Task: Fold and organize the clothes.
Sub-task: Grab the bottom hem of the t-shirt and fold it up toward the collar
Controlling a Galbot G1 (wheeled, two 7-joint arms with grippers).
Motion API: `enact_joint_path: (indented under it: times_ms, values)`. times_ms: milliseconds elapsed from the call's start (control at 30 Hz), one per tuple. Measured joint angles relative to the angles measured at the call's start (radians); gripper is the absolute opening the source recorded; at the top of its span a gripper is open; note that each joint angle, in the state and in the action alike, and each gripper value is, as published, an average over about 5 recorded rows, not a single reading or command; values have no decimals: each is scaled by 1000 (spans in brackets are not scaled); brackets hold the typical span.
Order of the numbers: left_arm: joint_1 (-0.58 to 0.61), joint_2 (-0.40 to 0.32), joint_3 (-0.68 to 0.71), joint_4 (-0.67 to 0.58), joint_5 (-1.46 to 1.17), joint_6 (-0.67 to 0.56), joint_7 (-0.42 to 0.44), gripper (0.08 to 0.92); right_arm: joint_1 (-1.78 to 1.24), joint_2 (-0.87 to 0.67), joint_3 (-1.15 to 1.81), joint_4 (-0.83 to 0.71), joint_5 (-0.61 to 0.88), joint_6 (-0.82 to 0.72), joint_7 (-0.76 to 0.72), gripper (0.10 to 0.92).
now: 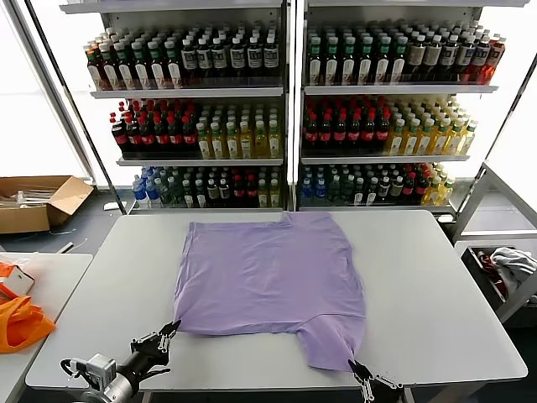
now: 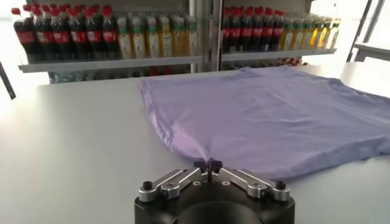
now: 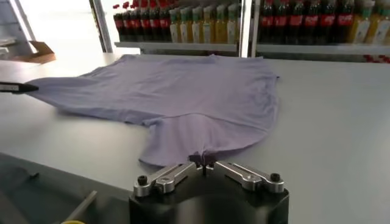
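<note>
Your lavender T-shirt [image 1: 268, 281] lies spread plain side up across the middle of the grey table [image 1: 436, 302], its bottom hem towards 9 o'clock and one side near the table's back edge, one sleeve trailing off at about 5 o'clock towards the near edge.

At 7 o'clock from the shirt's centre, your left gripper [image 1: 170, 328] sits at the garment's near left corner. In the left wrist view its fingertips [image 2: 208, 164] are drawn together, pinching the fabric edge, which puckers into small folds just beyond them.

At 5 o'clock, your right gripper [image 1: 361, 369] meets the tip of the trailing sleeve at the table's near edge. The right wrist view shows that gripper [image 3: 202, 162] narrowed to a pinch on the sleeve's hem, the cloth fanning out wide beyond it.

Behind the table, at 12 o'clock, shelves [image 1: 289, 91] hold rows of bottled drinks. An orange bag [image 1: 21, 321] rests on a side table at 9 o'clock, and a cardboard box [image 1: 38, 201] stands on the floor at 10 o'clock.
</note>
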Motion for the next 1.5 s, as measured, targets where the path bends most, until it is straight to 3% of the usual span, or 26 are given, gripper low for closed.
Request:
enact_joint_path:
  times_ms: [300,567,1000,1400,1500]
  values:
    - [83,-22,-38,-90,11,6,1,94,-32,20,23,48,56,76,-19,106]
    - [58,8,-37,-102,8,13,8,94,102,42,0,12,97,94,34,106]
    - [-148,111,24,33,-80,85,4,94,442,7,-129,-144,147,64,191,106]
    - [-371,167,109,231,-131,110,-8,99,811,0,-323,-404,146,10,258,107]
    - [-414,174,128,278,-129,111,-8,137,886,5,-365,-466,132,-1,261,132]
